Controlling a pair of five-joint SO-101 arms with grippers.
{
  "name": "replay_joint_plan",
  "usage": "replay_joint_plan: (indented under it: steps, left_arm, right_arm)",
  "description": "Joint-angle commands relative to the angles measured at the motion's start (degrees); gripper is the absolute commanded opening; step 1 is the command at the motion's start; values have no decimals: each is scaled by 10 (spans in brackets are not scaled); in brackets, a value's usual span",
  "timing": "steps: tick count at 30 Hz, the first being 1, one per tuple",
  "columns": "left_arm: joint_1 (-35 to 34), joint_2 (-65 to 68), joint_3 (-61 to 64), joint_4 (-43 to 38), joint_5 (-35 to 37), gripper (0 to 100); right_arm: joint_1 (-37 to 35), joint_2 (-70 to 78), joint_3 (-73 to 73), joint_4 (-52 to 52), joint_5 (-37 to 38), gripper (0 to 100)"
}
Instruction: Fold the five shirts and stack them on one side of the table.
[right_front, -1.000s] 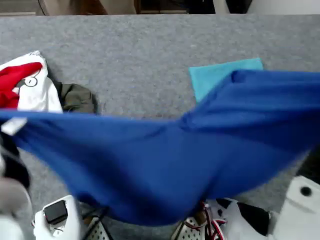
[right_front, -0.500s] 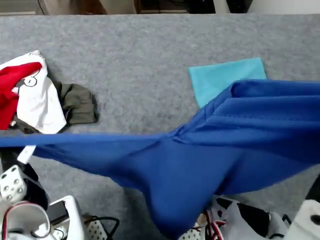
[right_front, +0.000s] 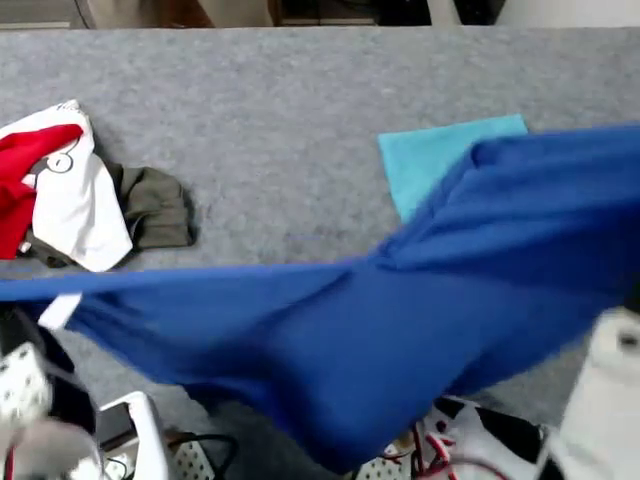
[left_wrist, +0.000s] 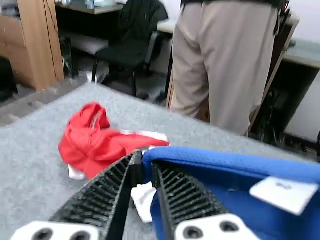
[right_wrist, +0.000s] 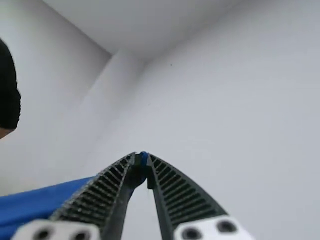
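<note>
The left gripper (left_wrist: 143, 164) pinches the edge of the blue shirt (left_wrist: 240, 167) between closed jaws. The right gripper (right_wrist: 142, 161), tilted upward, clamps the same shirt.

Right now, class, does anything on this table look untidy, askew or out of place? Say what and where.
The blue shirt hangs sagging in the air, held by the left gripper and the right gripper. The red shirt, white shirt and olive shirt lie crumpled together at one edge of the table; the teal shirt lies flat.
</note>
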Motion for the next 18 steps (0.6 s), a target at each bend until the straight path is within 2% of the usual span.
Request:
replay_joint_plan:
  steps: [1, 6, 9, 14, 18]
  left_arm:
    - [36, 22, 120, -79, 26, 18]
    - [98, 77, 236, -226, 36, 18]
    - [117, 138, 264, -323, 65, 18]
    - [131, 296, 220, -426, 83, 18]
    - [141, 449, 102, -437, 82, 18]
  right_arm:
    - [5, 7, 53, 11, 2, 4]
    - [-86, 7, 203, 11, 38, 3]
    - [-112, 7, 344, -33, 45, 2]
    - [-114, 7, 584, -217, 49, 3]
    - [-125, 16, 740, -398, 72, 3]
